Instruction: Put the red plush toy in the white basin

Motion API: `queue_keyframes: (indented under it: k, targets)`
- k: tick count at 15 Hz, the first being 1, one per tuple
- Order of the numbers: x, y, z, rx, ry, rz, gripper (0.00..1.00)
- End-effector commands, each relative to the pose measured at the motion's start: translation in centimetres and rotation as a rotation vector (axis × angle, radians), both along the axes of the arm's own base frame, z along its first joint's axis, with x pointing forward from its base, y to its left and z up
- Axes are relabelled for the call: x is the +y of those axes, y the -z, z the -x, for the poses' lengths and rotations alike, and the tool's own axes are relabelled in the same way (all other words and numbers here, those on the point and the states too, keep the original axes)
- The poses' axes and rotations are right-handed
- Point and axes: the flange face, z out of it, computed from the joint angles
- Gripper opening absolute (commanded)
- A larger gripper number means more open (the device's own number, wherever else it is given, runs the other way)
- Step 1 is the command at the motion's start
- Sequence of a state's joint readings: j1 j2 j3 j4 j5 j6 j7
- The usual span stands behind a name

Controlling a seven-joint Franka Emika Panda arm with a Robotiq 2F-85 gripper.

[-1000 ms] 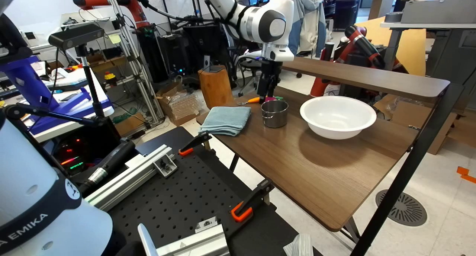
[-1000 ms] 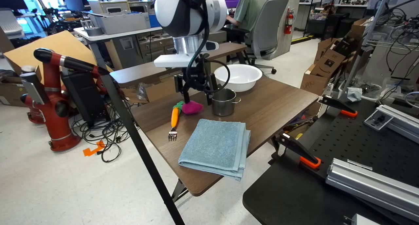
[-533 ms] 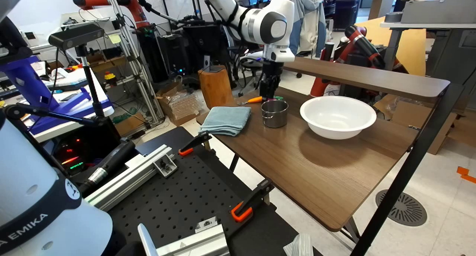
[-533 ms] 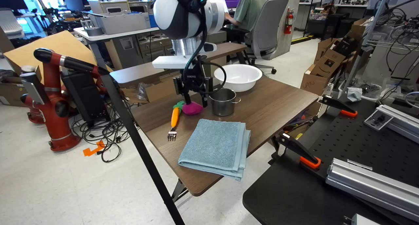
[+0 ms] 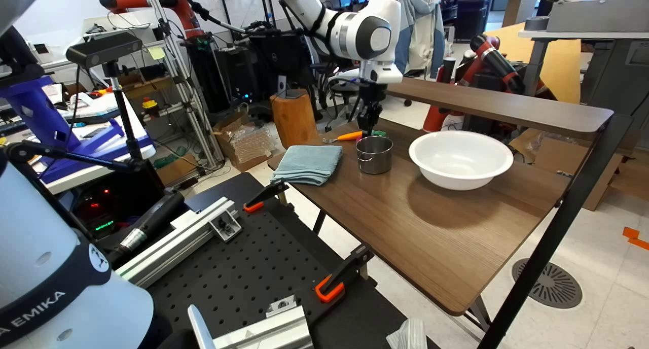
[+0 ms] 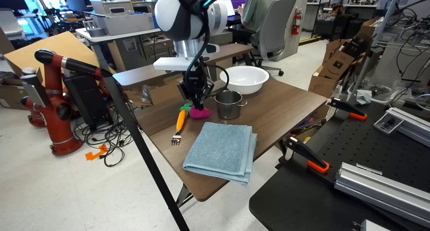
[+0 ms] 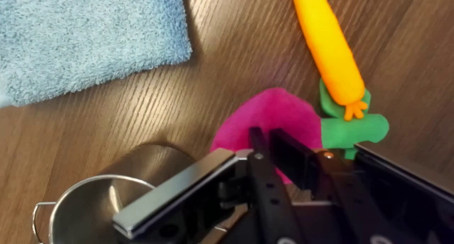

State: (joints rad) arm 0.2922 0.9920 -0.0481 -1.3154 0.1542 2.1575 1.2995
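Where the gripper (image 7: 266, 134) points down near the upright steel pot (image 6: 229, 111), we list its jaws as standing nearly together, a slim gap between, tips over the red plush toy (image 7: 273, 103); whether plush is pinched there we cannot tell. Red plush toy: one, magenta body, green top, on the brown table (image 5: 431, 250), just beside the pot but apart from it. Fork (image 6: 180, 123): one, orange handle, its end lying across the green top, on the toy's side of the pot. Cloth (image 6: 220, 150): one, blue, folded, near the pot. White basin (image 5: 459, 182): one, round, shallow, apart from the pot, on its side away from the cloth.
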Motion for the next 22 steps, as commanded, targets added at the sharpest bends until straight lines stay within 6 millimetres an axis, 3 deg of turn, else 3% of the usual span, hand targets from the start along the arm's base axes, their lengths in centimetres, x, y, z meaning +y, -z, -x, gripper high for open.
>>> queue_keyframes:
  k: [1, 8, 12, 18, 22]
  targets:
    - [1.0, 0.2, -0.4, 0.005, -0.034, 0.000, 0.00]
    - [4.5, -3.6, 0.0, -0.039, -0.136, -0.052, 0.01]
    - [5.2, -7.2, -0.1, -0.083, -0.181, -0.082, 0.01]
    - [4.1, -12.9, 0.9, -0.142, -0.223, -0.104, 0.01]
    - [1.1, -14.4, 2.3, -0.128, -0.227, -0.125, 0.01]
